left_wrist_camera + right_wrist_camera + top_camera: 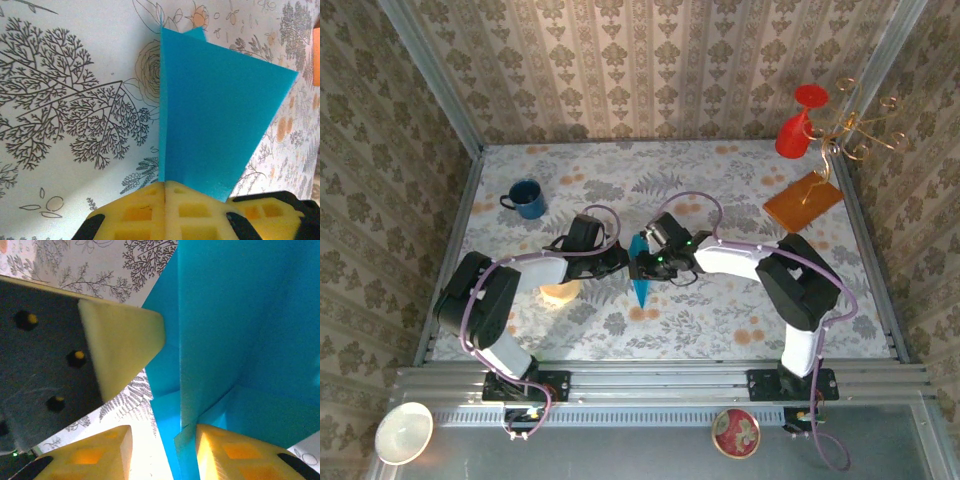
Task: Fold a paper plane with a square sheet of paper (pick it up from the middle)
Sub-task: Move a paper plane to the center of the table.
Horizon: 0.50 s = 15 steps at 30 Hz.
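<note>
Flowers and leaves are printed all over the pale table (720, 320). Far on the left side stands a round blue mug (525, 199) with its handle turned to the left. Next comes the left gripper (623, 262), which reaches in to the middle of the table. In the left wrist view, its yellow fingers (135, 210) are pressed tight together, and they pinch the fold of the teal-blue paper plane (215, 115). The paper plane (641, 285) is in the middle of the table, between the two grippers, and its sharp tip points toward the near edge. It is held up on its edge, with one flat wing leaning out to the side. Just to the right of it is the right gripper (655, 262). In the right wrist view, its yellow fingers (100, 452) are spread apart. The blue paper (240, 315) rests against one finger, and bright table shows between the paper and the other finger. A pale pad (120, 350) of the left gripper sits close beside the paper. Farther right the flat orange-brown square base of a gold wire stand lies by the table's edge. Behind it stands a red goblet (798, 130), next to the stand's curly gold wire.
</note>
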Tool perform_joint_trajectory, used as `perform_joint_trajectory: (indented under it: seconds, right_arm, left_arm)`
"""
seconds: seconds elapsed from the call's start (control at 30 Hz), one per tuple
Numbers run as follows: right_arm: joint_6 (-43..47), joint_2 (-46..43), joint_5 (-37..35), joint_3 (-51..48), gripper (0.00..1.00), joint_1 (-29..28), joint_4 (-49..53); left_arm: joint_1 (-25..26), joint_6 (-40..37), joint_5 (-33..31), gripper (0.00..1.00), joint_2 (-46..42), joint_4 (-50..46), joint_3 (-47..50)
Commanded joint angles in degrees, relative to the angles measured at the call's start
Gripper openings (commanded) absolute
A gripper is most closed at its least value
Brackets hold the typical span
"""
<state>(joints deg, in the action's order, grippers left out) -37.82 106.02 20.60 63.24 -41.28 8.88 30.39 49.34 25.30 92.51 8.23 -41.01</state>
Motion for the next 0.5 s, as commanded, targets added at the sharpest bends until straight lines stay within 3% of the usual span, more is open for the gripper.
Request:
perform_joint_trajectory:
  seconds: [0.0, 0.47]
  right_arm:
    - [1.9, 1.6, -1.7, 1.3, 0.42, -0.5, 3.0]
    - [1.9, 1.4, -2.8, 1.1, 0.37, -0.4, 3.6]
  left_arm:
    - [0.3, 0.1, 1.6, 0.02, -1.6, 0.8, -1.0]
    - [0.3, -0.1, 1.8, 0.02, -1.5, 0.6, -1.0]
